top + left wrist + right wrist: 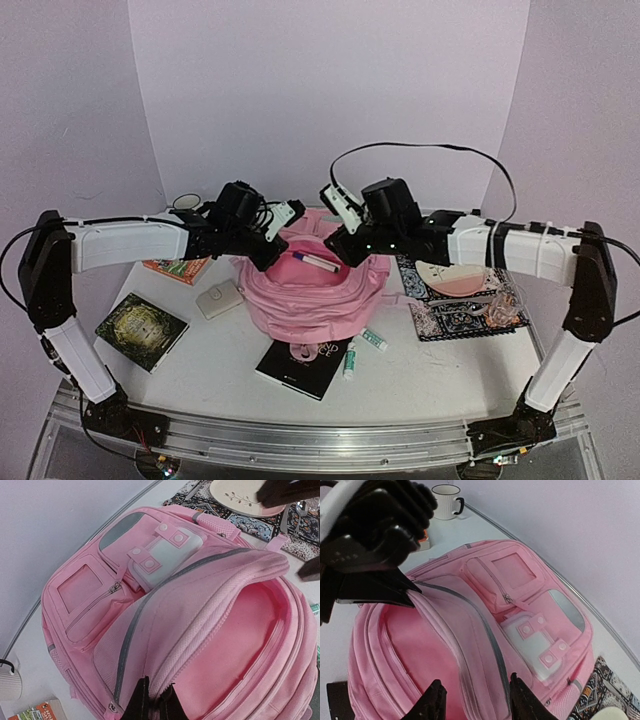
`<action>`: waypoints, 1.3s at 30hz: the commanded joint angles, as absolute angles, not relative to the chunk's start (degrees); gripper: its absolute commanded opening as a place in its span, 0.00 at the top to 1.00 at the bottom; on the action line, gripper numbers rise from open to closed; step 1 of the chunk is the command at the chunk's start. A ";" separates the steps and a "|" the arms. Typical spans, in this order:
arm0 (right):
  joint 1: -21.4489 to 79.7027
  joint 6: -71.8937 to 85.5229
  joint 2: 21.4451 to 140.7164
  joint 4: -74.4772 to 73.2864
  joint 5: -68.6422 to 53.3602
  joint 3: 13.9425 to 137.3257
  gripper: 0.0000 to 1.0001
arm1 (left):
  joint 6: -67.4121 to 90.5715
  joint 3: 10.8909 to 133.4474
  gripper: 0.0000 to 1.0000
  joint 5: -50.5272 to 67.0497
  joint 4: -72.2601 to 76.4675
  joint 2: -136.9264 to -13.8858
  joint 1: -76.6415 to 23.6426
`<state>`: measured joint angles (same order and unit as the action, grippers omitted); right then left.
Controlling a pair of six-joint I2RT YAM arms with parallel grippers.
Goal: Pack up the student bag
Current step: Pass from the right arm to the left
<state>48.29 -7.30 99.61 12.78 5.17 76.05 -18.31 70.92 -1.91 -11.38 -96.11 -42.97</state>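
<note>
The pink bag lies on the counter directly beneath both tools. The left tool is pressed together on the zip edge of the bag's upper flap and lifts it, so the main pocket gapes. The right tool stands spread over the same flap, a finger on either side of the edge, pinching nothing. A pen lies at the mouth, between the two tools.

To do this step well, I judge the left tool should hold the flap high and taut so the mouth cannot sag shut, while the right tool fetches the next item.

Nearer the arms than the tools lie a black notebook and a small tube. Out beyond the left tool sit a dark book and a pale wallet. Beyond the right tool is a plate on a patterned mat. The tools sit close together, so the right one risks knocking the left as it backs off.
</note>
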 commanded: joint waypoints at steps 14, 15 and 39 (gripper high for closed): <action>48.61 6.40 90.19 -12.35 6.58 61.41 0.55 | -0.81 81.43 1.00 -9.71 -12.44 -99.42 -41.70; 48.61 6.42 90.81 -12.82 6.19 61.15 0.55 | -0.56 81.56 1.00 -9.59 -12.44 -99.40 -41.69; 50.15 4.65 104.92 -13.29 7.22 62.92 0.95 | 3.09 84.13 1.00 -4.71 -14.10 -100.36 -41.46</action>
